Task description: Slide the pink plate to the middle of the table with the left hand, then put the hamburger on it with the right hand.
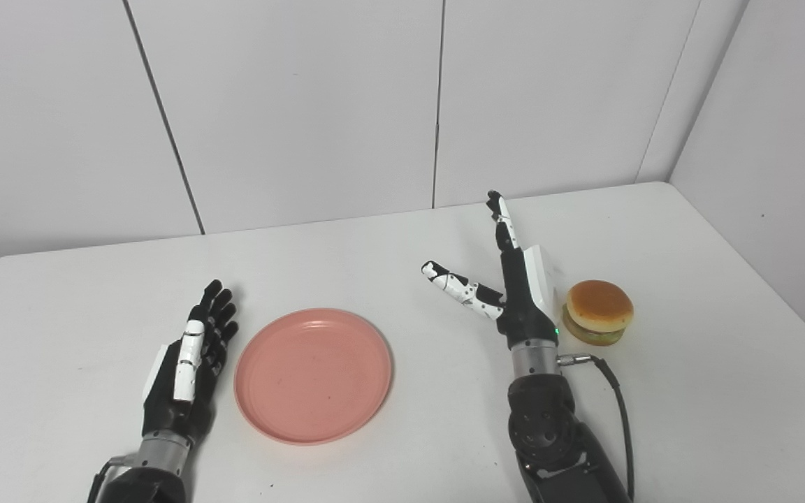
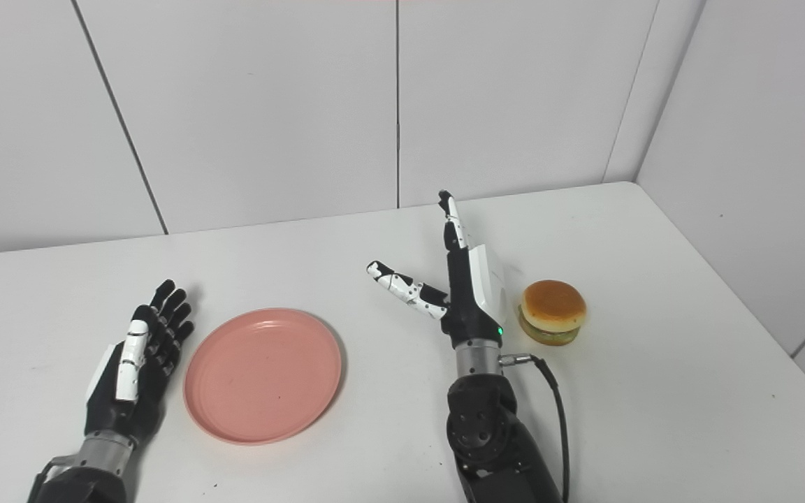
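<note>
Two arms enter from the near edge of one white table [image 1: 402, 237]. Nearest on the left side, the left hand [image 1: 189, 370] lies low over the tabletop, edge-on, fingers straight and close together pointing away, holding nothing; whether it touches the surface cannot be told. Just beside it, to its right, sits one pink plate [image 1: 313, 375], flat on the table, with nothing on it, left of the table's middle; a narrow gap shows between plate rim and hand. Right of the plate, well apart from it, the right hand [image 1: 514, 293] stands upright on its wrist, fingers extended straight away toward the wall and thumb splayed wide to the left, holding nothing. A black cable [image 1: 615, 405] runs from its wrist back along the forearm. Just beside the right hand, on its outer side, rests one hamburger [image 1: 598, 312], upright, bun top up, green layer at its base, on the bare table; contact with the hand cannot be confirmed. Beyond the table, white wall panels [image 1: 291, 105].
</note>
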